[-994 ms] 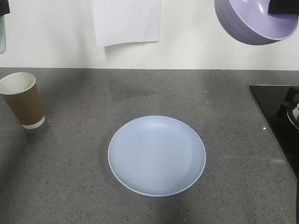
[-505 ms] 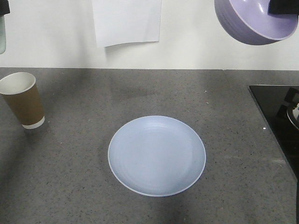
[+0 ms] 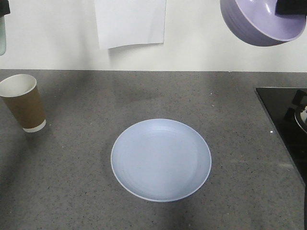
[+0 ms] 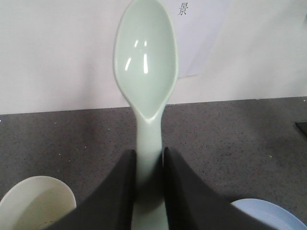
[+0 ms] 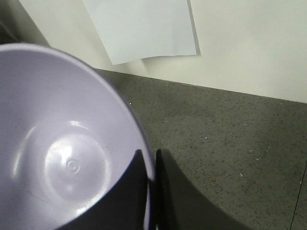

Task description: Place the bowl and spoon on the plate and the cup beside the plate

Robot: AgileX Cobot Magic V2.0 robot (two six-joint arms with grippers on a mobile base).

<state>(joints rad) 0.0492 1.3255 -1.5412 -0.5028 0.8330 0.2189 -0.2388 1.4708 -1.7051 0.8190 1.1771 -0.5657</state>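
Both grippers aloft: right [image 5: 149,191] pinches bowl [image 5: 62,143], left [image 4: 148,191] apparently spoon [image 4: 146,72].

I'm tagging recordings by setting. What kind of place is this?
Probably a kitchen counter, perhaps a mock-up: a speckled grey stone-look countertop, a black glass cooktop at its right edge, and tableware such as a pale blue plate and paper cup.

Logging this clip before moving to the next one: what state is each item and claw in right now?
bowl: held in the air, tilted, empty, rim pinched by the right claw.
spoon: held by its handle in the left claw, bowl end pointing away.
plate: flat on the counter, nothing on it.
cup: upright on the counter, left of the plate, apart from it.
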